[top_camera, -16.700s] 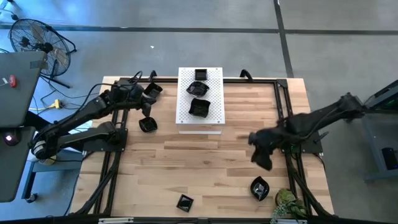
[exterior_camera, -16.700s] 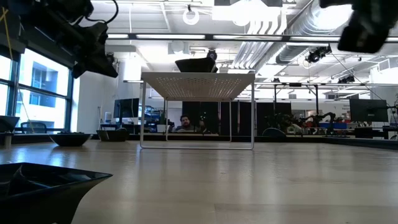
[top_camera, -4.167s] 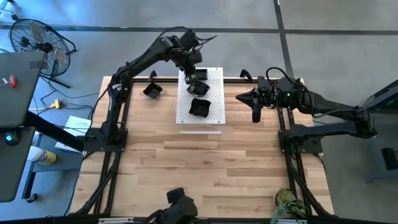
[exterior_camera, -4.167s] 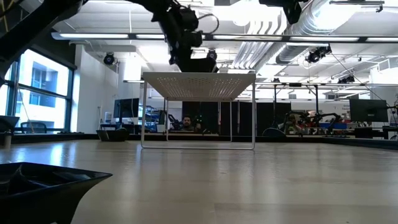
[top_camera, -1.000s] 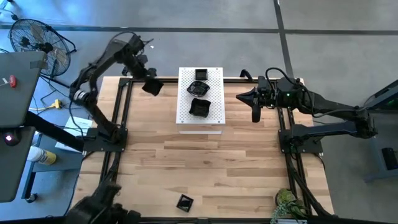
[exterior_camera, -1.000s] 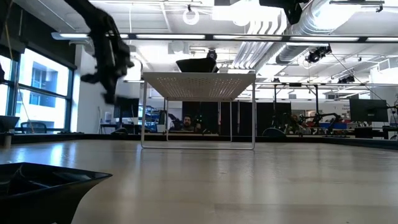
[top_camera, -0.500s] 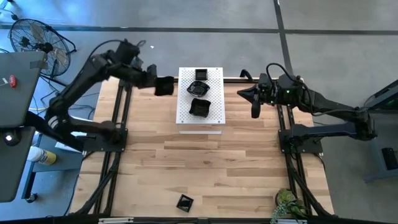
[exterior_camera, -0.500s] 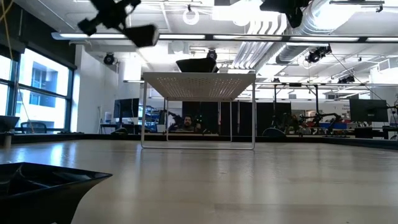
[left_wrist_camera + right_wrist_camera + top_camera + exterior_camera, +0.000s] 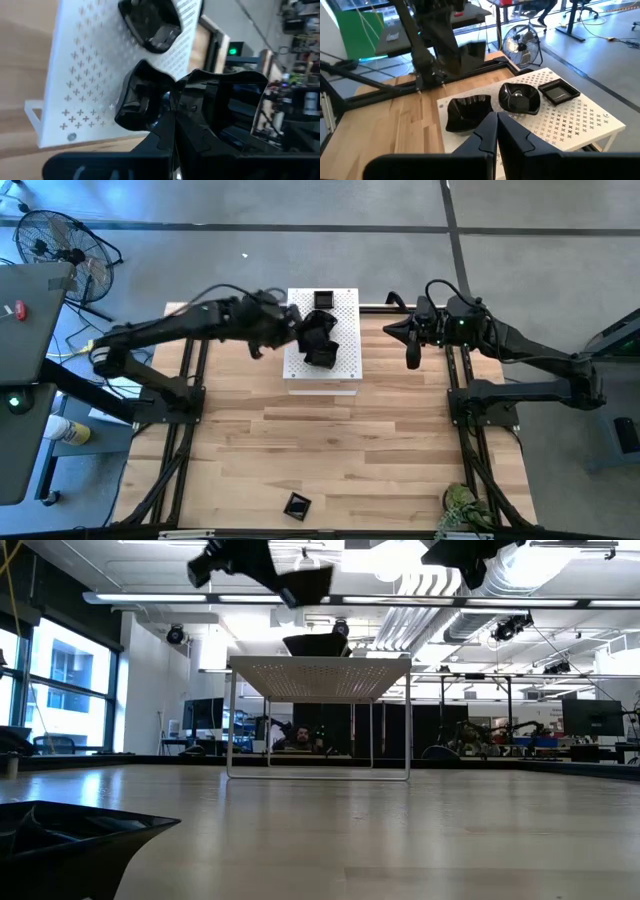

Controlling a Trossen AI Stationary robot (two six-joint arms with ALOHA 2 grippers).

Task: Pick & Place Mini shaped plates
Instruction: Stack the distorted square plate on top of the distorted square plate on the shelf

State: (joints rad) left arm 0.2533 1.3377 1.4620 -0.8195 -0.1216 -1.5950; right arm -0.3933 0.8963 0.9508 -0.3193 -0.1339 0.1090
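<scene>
High view: I see the left claw [image 9: 312,332] closed on a mini black plate [image 9: 322,326] above the white perforated board [image 9: 345,370], upper centre. The right claw [image 9: 411,356], shut and empty, waits upper right. One small plate [image 9: 296,505] lies on the tabletop [image 9: 380,450], bottom centre.

Right wrist view: three plates sit on the board: wavy [image 9: 466,113], round [image 9: 520,98], square [image 9: 559,91].

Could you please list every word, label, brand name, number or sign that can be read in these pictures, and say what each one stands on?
None can be read.
The white perforated board carries only a pattern of small cross-shaped holes, no text.
The black mini plates show no markings.
Screens and equipment in the room behind the table in the low view are too small to read.
</scene>
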